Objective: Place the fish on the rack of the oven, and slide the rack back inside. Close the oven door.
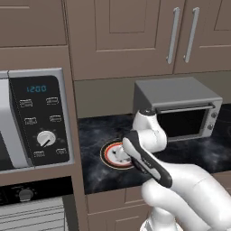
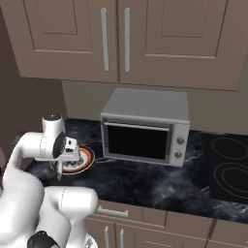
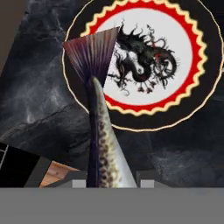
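Hand [image 3: 107, 183] gripping fish [image 3: 101, 135] above plate [image 3: 205, 83].

At your nine o'clock, the white arm's gripper [image 2: 60, 170] hangs over the round red-rimmed plate [image 2: 83, 161], left of the grey box-shaped countertop oven [image 2: 145, 127].

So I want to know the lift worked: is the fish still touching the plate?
Cannot tell. In the hand view the fish rises from the shut gripper with its tail fin overlapping the plate, but no gap or contact shows plainly.
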Available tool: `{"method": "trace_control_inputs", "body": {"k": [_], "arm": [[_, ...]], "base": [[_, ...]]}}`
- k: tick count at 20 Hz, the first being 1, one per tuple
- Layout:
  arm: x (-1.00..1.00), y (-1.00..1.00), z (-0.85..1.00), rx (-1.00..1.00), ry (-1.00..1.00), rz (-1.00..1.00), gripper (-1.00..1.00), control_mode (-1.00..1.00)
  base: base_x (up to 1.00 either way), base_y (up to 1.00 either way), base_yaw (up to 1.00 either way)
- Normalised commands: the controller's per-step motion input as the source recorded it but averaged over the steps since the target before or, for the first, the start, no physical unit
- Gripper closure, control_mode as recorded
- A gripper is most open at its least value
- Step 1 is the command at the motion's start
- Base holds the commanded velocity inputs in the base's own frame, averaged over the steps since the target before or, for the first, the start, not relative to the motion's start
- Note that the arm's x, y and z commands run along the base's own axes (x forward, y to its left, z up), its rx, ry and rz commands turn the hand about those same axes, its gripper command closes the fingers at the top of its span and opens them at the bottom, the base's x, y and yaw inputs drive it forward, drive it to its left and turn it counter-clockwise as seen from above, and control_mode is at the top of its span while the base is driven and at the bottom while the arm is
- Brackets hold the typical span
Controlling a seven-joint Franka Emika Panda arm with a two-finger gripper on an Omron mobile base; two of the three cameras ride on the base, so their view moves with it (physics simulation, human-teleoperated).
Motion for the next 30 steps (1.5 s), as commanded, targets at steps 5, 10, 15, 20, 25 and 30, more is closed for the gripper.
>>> {"method": "trace_control_inputs", "body": {"k": [5, 10, 15, 20, 25, 30], "arm": [[-0.51, 0.00, 0.99, 0.00, -0.02, 0.00, 1.00, -1.00], [0.00, 0.00, 0.83, 0.00, 0.00, 0.00, 1.00, -1.00], [0.01, 0.00, 0.79, 0.00, 0.00, 0.00, 1.00, -1.00], [0.00, 0.00, 0.28, -0.02, 0.00, 0.00, 1.00, -1.00], [0.00, 0.00, 0.00, -0.02, 0.00, 0.00, 1.00, 1.00], [0.00, 0.00, 0.00, 0.00, 0.00, 0.00, 1.00, 1.00]], "base": [[0.00, 0.00, 0.00], [0.00, 0.00, 0.00], [0.00, 0.00, 0.00], [0.00, 0.00, 0.00], [0.00, 0.00, 0.02], [0.00, -0.34, 0.49]]}}
